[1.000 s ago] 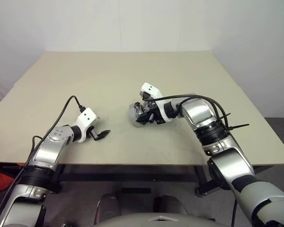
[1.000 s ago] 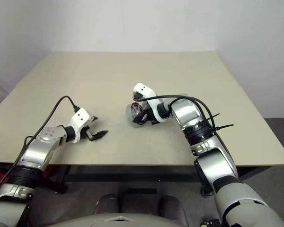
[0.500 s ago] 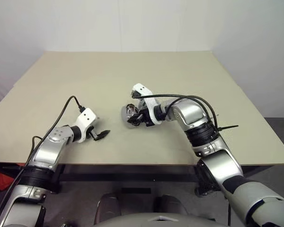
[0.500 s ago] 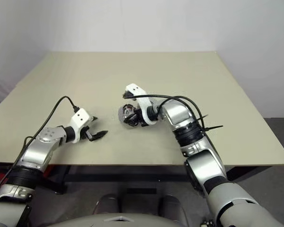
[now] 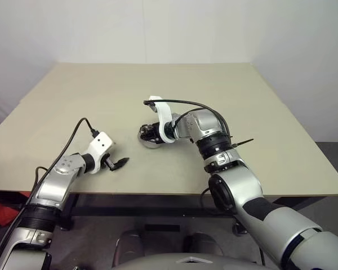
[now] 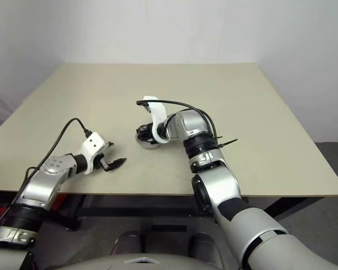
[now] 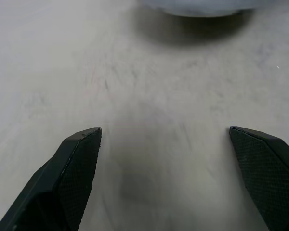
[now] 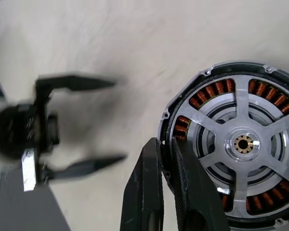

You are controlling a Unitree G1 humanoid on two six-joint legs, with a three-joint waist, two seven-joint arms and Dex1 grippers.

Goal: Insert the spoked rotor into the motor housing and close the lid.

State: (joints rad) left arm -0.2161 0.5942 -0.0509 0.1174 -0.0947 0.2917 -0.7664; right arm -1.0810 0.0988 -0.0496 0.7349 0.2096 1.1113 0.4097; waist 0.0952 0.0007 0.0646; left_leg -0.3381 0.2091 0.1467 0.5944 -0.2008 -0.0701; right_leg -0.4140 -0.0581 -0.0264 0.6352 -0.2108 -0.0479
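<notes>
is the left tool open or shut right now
Open: the left tool has its two black fingers spread wide apart over bare table, holding nothing.

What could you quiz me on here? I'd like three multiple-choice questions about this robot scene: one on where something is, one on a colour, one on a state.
1. Where does the motor housing sit?
A. on the table, between the two arms
B. on the floor
C. in the left gripper

2. What colour are the coils inside the housing?
A. blue
B. copper-brown
C. white

3. How does the left gripper stand?
A. shut on the housing
B. open, holding nothing
C. shut on a cable

Answers:
1. A: the head views show it resting on the table at the tip of the right gripper.
2. B: the right wrist view shows copper-brown windings around the ring.
3. B: the left wrist view shows its fingers spread wide over bare table.
</notes>
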